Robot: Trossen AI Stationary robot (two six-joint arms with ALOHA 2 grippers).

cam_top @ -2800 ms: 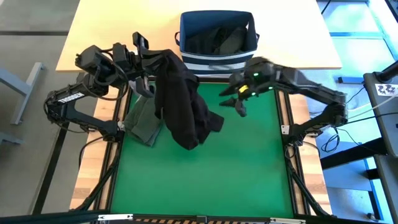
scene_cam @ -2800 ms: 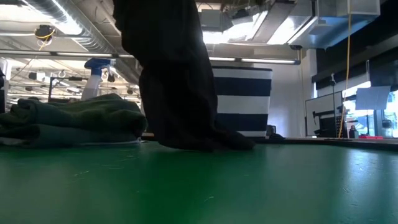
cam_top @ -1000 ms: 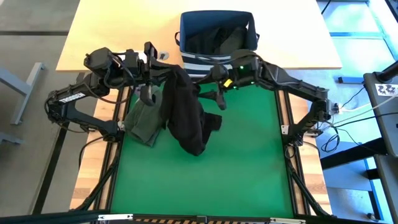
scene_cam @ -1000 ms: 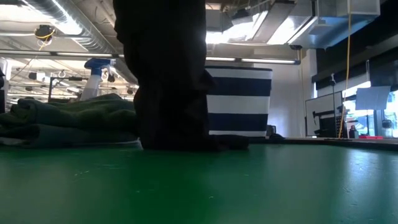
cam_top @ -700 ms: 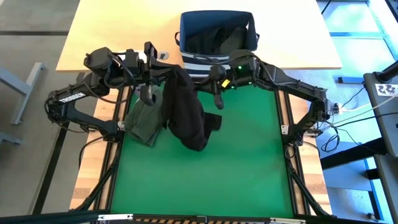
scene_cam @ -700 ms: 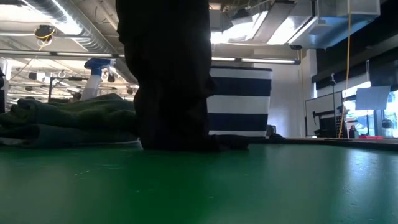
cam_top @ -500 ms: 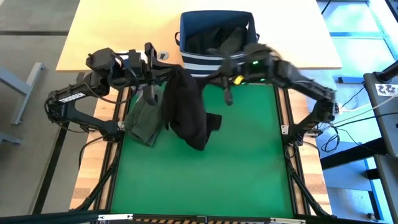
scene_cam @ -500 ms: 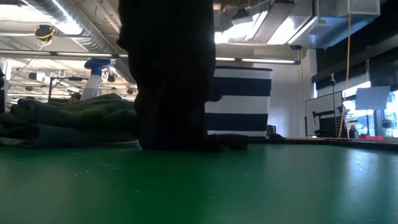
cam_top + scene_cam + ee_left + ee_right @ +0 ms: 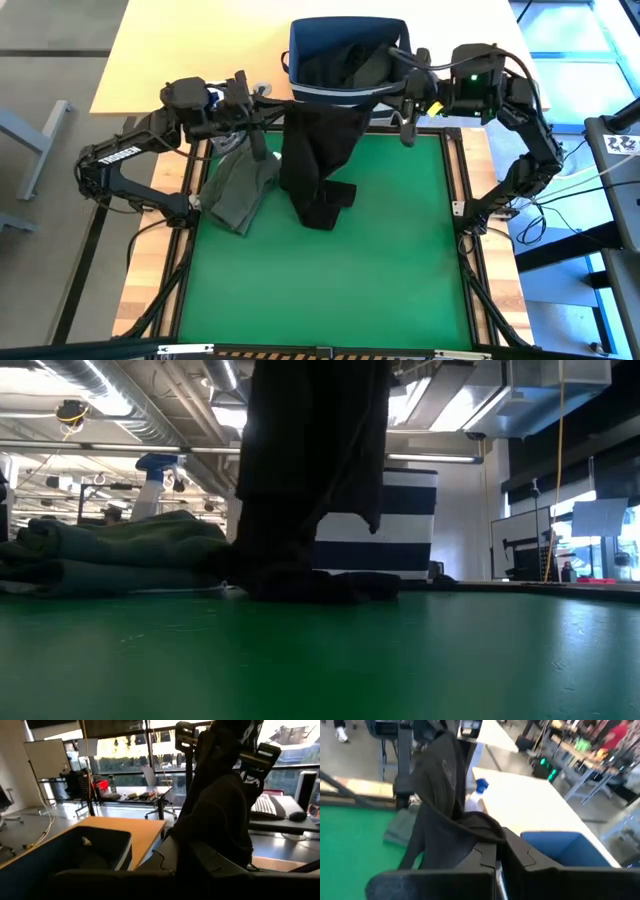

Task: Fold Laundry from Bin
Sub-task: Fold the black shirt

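Your black garment [image 9: 318,160] hangs stretched between both grippers at the mat's twelve o'clock edge: the left gripper [image 9: 262,108] pinches its nine o'clock corner, the right gripper [image 9: 405,112] its three o'clock corner, both fingers clamped on cloth. Its hem pools on the green mat [image 9: 380,270], with the olive garment [image 9: 235,190] at nine o'clock, the striped bin [image 9: 345,50] behind on the table [image 9: 190,45].

left gripper [image 9: 262,108]: raised, clamped | right gripper [image 9: 398,92]: raised, clamped
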